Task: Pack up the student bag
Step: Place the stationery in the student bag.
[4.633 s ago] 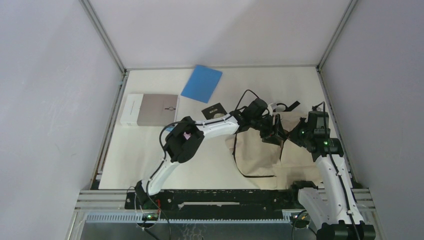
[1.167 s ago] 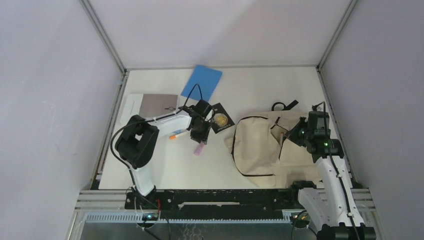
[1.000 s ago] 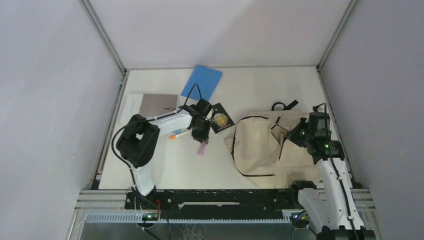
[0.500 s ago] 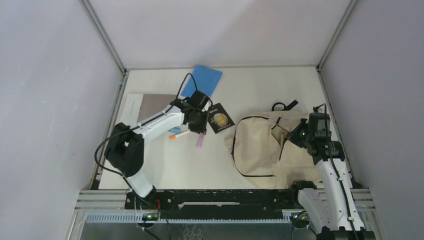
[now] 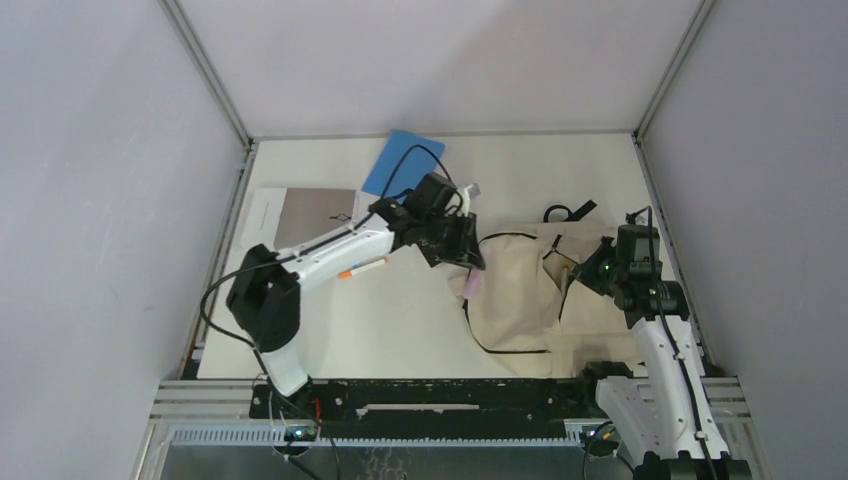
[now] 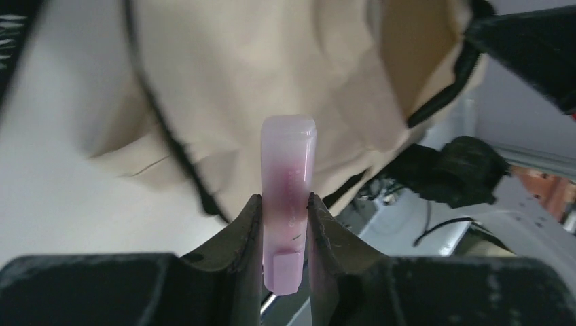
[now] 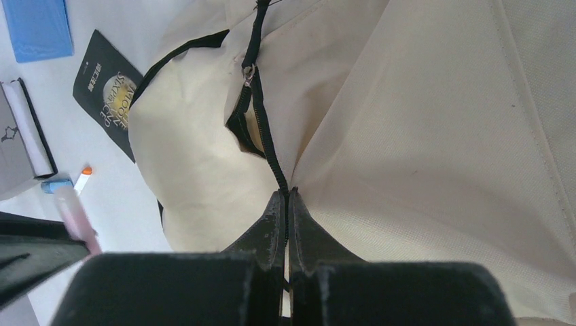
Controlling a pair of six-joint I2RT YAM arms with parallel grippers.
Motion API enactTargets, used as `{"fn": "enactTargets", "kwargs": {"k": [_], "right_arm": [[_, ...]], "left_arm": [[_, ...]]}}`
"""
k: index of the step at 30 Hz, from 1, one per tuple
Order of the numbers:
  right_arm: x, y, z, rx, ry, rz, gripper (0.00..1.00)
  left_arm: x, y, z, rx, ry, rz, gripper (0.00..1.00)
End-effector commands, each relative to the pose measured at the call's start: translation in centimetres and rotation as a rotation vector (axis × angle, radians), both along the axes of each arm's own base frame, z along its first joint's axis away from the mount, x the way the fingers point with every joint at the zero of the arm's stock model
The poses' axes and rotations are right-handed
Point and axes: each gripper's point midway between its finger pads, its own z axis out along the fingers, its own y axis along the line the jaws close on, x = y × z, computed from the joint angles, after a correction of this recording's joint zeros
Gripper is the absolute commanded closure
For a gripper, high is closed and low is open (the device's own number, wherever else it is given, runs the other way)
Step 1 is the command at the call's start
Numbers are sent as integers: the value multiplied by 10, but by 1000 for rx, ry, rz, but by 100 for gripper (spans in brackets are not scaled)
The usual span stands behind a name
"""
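Observation:
The cream student bag (image 5: 520, 290) lies at the right of the table; it also shows in the left wrist view (image 6: 272, 61) and the right wrist view (image 7: 421, 122). My left gripper (image 5: 462, 262) is shut on a pink tube (image 6: 288, 197) and holds it above the bag's left edge; the tube (image 5: 468, 284) hangs below the fingers. My right gripper (image 7: 286, 204) is shut on the bag's black zipper edge (image 7: 268, 146), holding the opening (image 7: 241, 122) parted. The right gripper in the top view (image 5: 590, 272) sits over the bag's right part.
A blue folder (image 5: 400, 165) lies at the back. A grey and white book (image 5: 300, 212) lies at the left. An orange-tipped pen (image 5: 362, 267) lies under the left arm. A black booklet (image 7: 112, 92) lies left of the bag. Black strap loops (image 5: 565, 211) lie behind the bag.
My left gripper picked the pink tube off the table near the pen and carried it right, to the bag's left edge. My right gripper has kept its hold on the zipper edge.

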Motion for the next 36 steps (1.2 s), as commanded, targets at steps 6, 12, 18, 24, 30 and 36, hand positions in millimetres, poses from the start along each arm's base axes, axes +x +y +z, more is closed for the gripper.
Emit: {"fn": "enactTargets", "kwargs": {"k": [6, 12, 18, 24, 30, 36], "right_arm": [[14, 3, 24, 7, -95, 8, 100], [14, 3, 24, 8, -94, 8, 100], [14, 3, 23, 10, -91, 9, 100], [13, 2, 23, 8, -88, 3, 100], [15, 5, 22, 16, -85, 11, 100], [14, 5, 21, 16, -79, 12, 100]], "left_arm": [[-14, -101, 46, -326, 163, -65, 100], [-23, -141, 36, -365, 260, -119, 100], [-34, -176, 20, -388, 361, -135, 100], [-33, -199, 12, -405, 396, -121, 100], [-15, -225, 20, -451, 341, -112, 89], [-13, -237, 19, -479, 326, -163, 49]]}}
